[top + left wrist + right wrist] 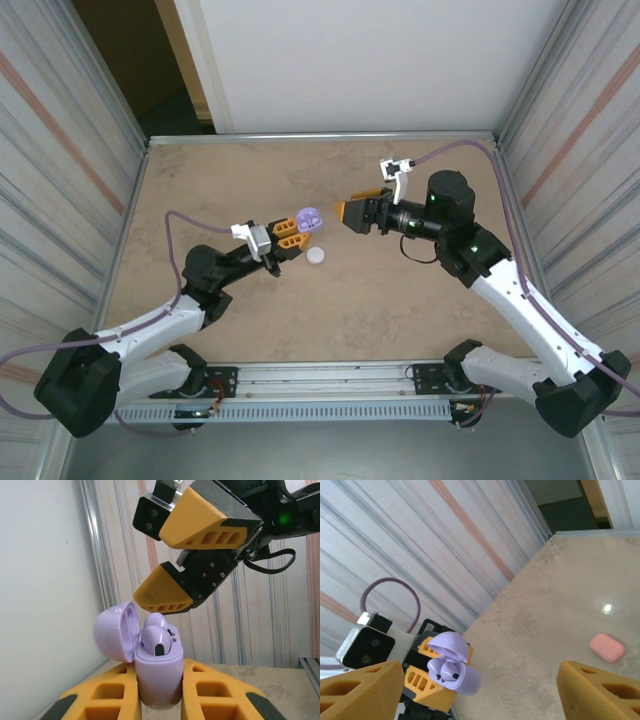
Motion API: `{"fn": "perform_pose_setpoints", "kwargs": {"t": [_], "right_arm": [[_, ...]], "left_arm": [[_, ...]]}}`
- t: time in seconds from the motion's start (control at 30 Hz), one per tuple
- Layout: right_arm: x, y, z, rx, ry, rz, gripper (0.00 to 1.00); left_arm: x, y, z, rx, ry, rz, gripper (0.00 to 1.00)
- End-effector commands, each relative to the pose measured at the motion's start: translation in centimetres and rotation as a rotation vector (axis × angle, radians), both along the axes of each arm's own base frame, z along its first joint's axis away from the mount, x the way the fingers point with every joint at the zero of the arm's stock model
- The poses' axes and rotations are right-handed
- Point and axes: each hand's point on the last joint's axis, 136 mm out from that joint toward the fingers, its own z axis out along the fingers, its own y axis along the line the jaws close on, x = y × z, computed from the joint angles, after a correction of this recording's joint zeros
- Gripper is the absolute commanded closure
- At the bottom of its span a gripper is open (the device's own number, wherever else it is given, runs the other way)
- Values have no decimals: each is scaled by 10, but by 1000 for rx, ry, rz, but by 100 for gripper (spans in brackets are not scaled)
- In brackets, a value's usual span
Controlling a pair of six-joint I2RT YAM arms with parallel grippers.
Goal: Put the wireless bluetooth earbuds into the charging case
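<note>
Top view: left end effector (293,232) is clamping the purple charging case (310,218) mid-workspace, apparently raised off the surface (400,320). Right end effector (350,213) is sitting just to the case's right. Its fingers are spread and carrying nothing, tips pointing left at the case. A white case (317,256) is lying on the surface just on the near side of both.

Left wrist view: the case is standing upright between the left fingers, lid (117,630) hanging open to the left, mouth facing up. The purple earbuds (159,641) are sitting in the wells. The rear one is maybe riding a bit proud, can't confirm. Right end effector is hanging just above the mouth, jaws apart, lower fingertip near the buds. Can't tell if it's touching.

Right wrist view: the right fingers are framing the bottom corners, wide and empty. The case is lying low between them, slightly left of centre, lid up. A pink case (607,647) is lying on the surface to the right, well apart.

My read: the right arm is the nearer free one. The wells are opening straight up, so the insertion axis is running vertically. Any seating push needs to go down along it, and closing the lid means swinging it over from the hinge side.
</note>
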Motion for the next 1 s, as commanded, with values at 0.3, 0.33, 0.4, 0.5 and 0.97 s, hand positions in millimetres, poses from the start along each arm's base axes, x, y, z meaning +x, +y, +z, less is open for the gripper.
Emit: {"fn": "perform_pose_setpoints", "kwargs": {"t": [0.3,0.33,0.4,0.5,0.97], "right_arm": [[14,-48,-7,-3,-118,-266,1],[16,-50,-10,-1,-117,-280,1],[18,-53,-15,4,-105,-298,1],[22,-56,-23,5,-72,-318,1],[23,-38,-53,-15,-24,-220,1]], "left_arm": [[-6,4,11,-27,-30,10,100],[-5,4,11,-28,-28,11,100],[-5,4,11,-27,-28,10,100],[-5,4,11,-27,-27,10,100],[-4,3,10,-33,-7,2,100]]}}
